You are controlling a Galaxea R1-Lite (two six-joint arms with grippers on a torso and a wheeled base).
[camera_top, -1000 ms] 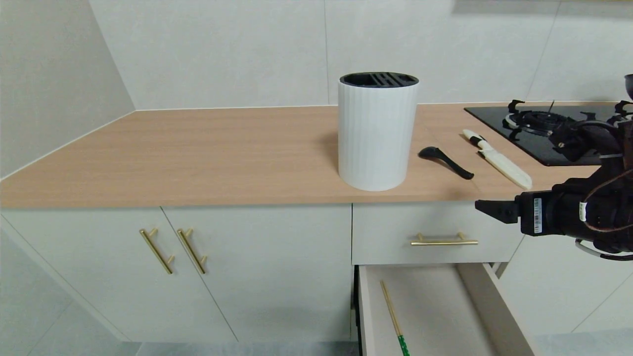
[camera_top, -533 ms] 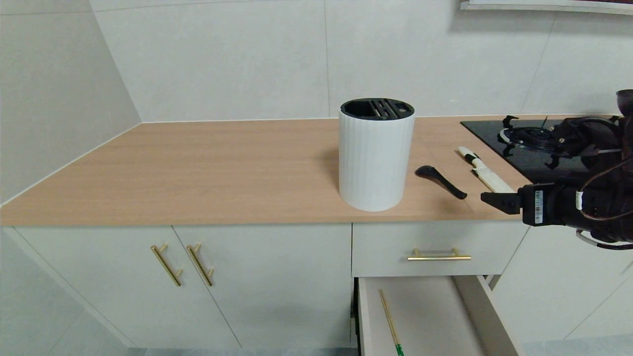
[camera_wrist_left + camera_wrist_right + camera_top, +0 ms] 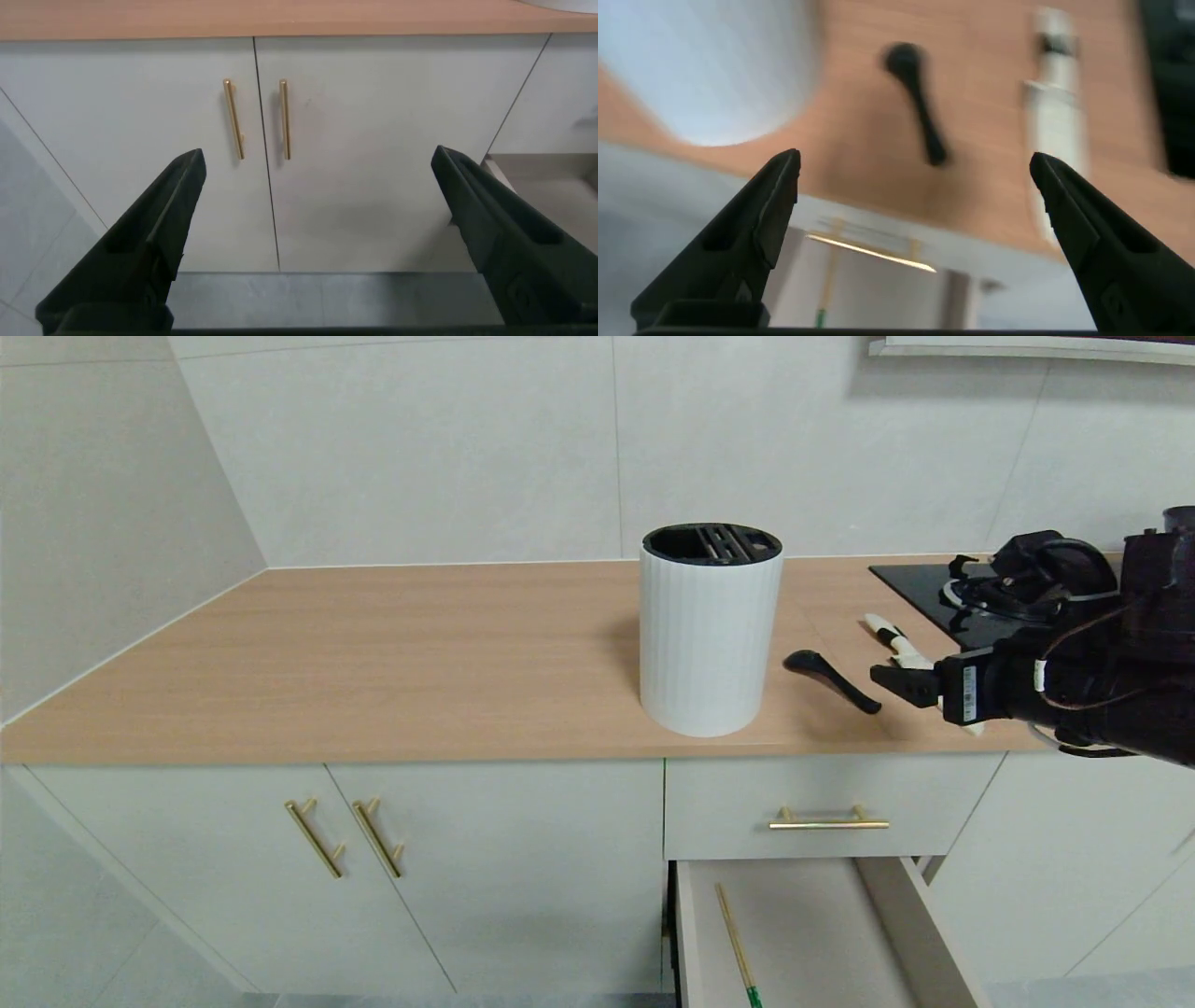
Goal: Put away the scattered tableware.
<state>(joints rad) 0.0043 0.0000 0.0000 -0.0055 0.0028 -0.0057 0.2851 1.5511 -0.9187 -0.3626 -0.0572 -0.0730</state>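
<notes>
Head view, change: in the last half-second the right gripper (image 3: 894, 682) has swung in from beyond the counter's front edge and now hangs above the countertop (image 3: 420, 653), just beside the handle end of the black spoon (image 3: 829, 679), with its arm in front of part of the knife (image 3: 887, 636). The larger shift of the whole picture before that is the camera's own; spoon, knife and white knife block (image 3: 709, 644) have not moved. You may read this as an approach to one of the two loose pieces, though which one is not settled. Both still lie flat between the block and the gas hob (image 3: 920, 581), and neither is held. Below, the open drawer (image 3: 892, 915) holds chopsticks (image 3: 738, 943), under a closed drawer (image 3: 822, 789). The surface is pale wood, with a tiled wall (image 3: 420, 448) behind it and a side wall meeting the counter's far left end. Left wrist view: the left gripper (image 3: 316, 163) has its fingers (image 3: 149, 252) spread wide with nothing between them. It is parked low, facing the cabinet doors (image 3: 374, 159) with their two brass handles, and grey floor (image 3: 37, 196) shows beside them. Right wrist view: the fingers (image 3: 757, 233) are set wide apart and hold nothing. Spoon and knife lie on the wood between them, the block is off to one side, and the hob shows at the edge.
</notes>
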